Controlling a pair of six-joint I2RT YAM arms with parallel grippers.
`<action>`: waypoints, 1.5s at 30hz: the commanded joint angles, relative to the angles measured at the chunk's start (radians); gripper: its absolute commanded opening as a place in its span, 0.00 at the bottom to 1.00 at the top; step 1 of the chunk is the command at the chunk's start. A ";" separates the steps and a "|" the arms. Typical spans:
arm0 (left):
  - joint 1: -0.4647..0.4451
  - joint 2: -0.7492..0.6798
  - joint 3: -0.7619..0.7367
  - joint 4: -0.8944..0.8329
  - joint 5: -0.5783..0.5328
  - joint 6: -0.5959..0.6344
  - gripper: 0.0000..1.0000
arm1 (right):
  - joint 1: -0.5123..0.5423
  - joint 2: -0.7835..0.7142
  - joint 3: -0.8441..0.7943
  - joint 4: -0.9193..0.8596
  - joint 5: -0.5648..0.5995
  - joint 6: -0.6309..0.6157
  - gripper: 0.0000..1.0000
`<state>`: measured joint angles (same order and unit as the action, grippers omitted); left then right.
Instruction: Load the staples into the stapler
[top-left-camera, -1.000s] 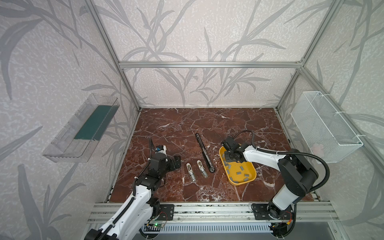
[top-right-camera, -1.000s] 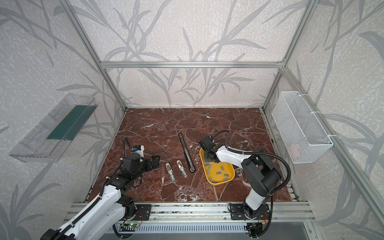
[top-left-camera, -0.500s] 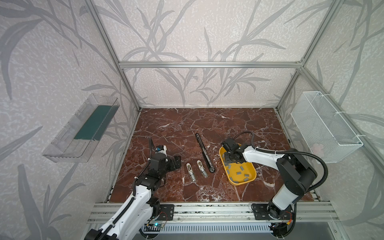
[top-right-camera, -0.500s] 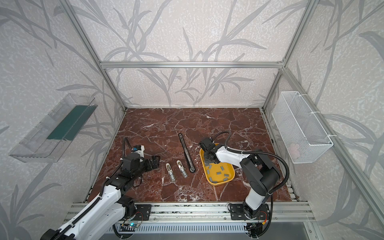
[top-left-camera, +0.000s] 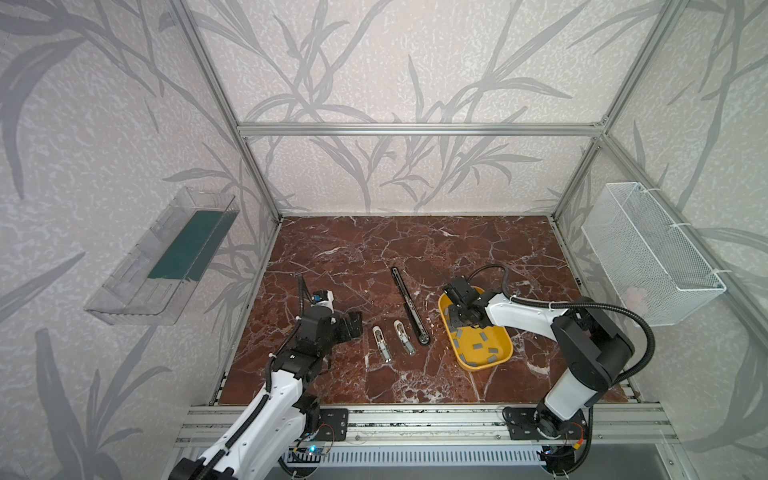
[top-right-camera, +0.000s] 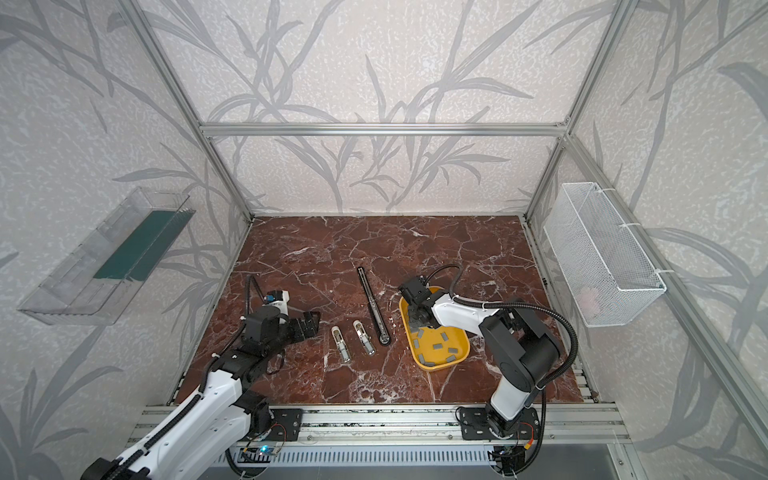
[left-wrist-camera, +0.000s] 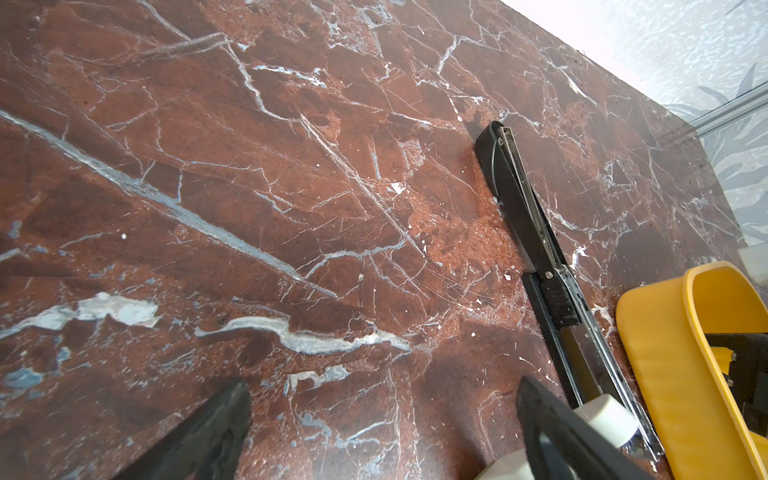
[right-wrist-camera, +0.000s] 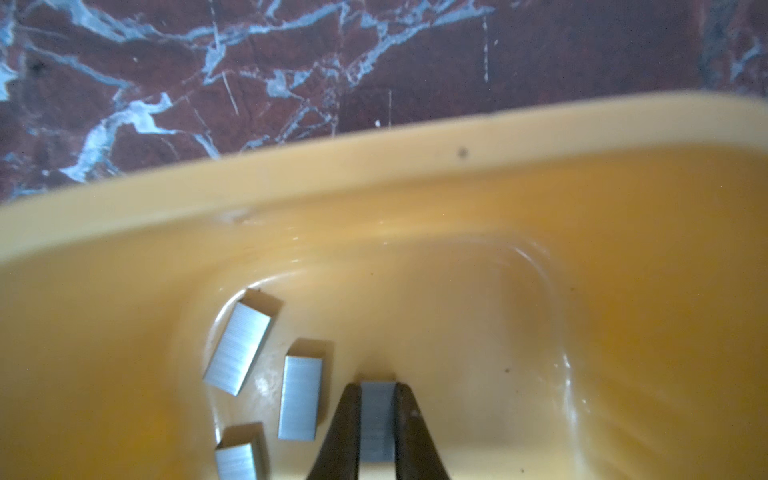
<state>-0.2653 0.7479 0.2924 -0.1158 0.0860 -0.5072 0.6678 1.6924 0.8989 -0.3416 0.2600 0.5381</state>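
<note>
The stapler (top-left-camera: 409, 305) is long and black and lies opened flat on the marble, also shown in the left wrist view (left-wrist-camera: 536, 232). To its right, several grey staples (top-left-camera: 478, 345) lie in a yellow tray (top-left-camera: 482, 368). My right gripper (top-left-camera: 463, 322) is down in the tray's far end. The right wrist view shows this gripper (right-wrist-camera: 377, 386) shut on one staple strip (right-wrist-camera: 377, 419), with loose strips (right-wrist-camera: 239, 347) beside it. My left gripper (top-left-camera: 353, 326) hovers open and empty, left of the stapler; its fingers (left-wrist-camera: 216, 432) are spread wide.
Two cream mini staplers (top-left-camera: 382, 343) (top-left-camera: 404, 336) lie between my left gripper and the black stapler. A clear shelf (top-left-camera: 162, 262) hangs on the left wall and a white wire basket (top-left-camera: 648, 253) on the right wall.
My right gripper's jaws have closed onto a staple strip in the tray's far end. The left arm has not moved.
</note>
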 joint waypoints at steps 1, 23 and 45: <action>0.000 -0.005 0.011 0.054 0.056 0.020 0.99 | -0.003 0.005 -0.034 -0.008 0.019 0.003 0.14; 0.000 -0.466 -0.020 -0.235 -0.065 -0.048 0.99 | 0.200 -0.609 -0.095 0.028 -0.014 -0.259 0.08; -0.002 -0.329 -0.028 -0.148 0.011 -0.028 0.99 | 0.380 -0.248 -0.099 0.381 -0.101 -0.284 0.06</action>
<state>-0.2657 0.4320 0.2619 -0.2893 0.0944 -0.5419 1.0237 1.4216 0.7956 -0.0017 0.1741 0.2325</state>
